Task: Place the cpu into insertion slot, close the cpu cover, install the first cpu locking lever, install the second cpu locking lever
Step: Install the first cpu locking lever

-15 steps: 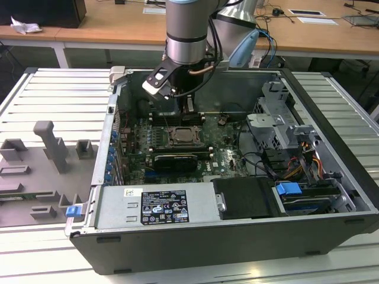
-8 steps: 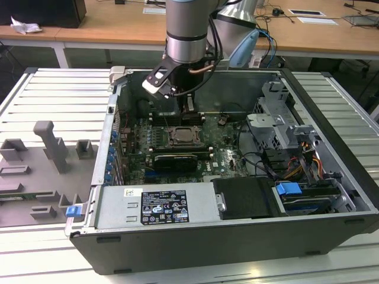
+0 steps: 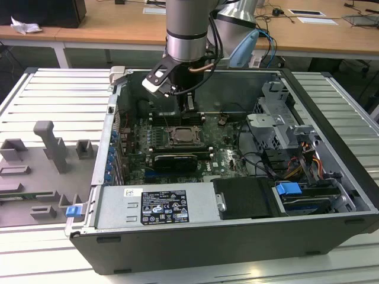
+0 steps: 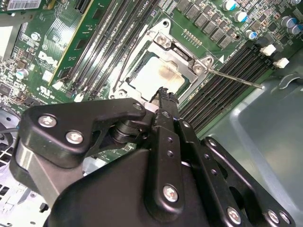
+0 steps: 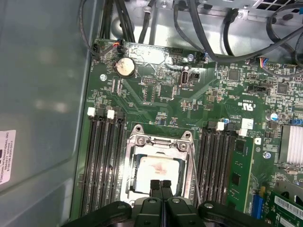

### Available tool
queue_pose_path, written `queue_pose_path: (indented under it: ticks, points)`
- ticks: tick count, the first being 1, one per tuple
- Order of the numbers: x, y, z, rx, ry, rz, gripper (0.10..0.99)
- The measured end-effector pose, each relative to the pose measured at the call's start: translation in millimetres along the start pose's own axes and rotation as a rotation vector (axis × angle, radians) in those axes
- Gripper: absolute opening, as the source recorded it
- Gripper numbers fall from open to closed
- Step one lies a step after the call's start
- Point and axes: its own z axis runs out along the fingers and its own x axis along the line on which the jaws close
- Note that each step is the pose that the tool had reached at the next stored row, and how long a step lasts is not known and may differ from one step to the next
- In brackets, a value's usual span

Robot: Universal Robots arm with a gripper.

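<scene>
The cpu (image 5: 156, 169) lies flat in the insertion slot (image 3: 185, 138), its pale metal top (image 4: 156, 75) showing through the cut-out. The silvery cpu cover (image 5: 161, 141) is folded down around it. A thin metal locking lever (image 4: 236, 79) sticks out from the socket corner over the memory slots, unlatched. My gripper (image 5: 160, 183) hangs above the socket, fingers shut together with nothing between them. In the exterior view the gripper (image 3: 189, 109) sits inside the open computer case, above the socket.
Long black memory slots (image 5: 102, 161) flank the socket on both sides. A black expansion card (image 3: 174, 161) lies in front of the socket in the exterior view. Cables (image 3: 260, 163) and drive cages (image 3: 278, 118) fill the case's right side. Grey fixtures (image 3: 53, 148) stand on the table outside, at the exterior view's left.
</scene>
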Motion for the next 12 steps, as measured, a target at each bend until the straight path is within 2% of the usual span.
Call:
queue_pose_path:
  ticks: [12]
  points:
    - [-0.1,0.2,-5.4,0.000,-0.0001,0.000,0.106]
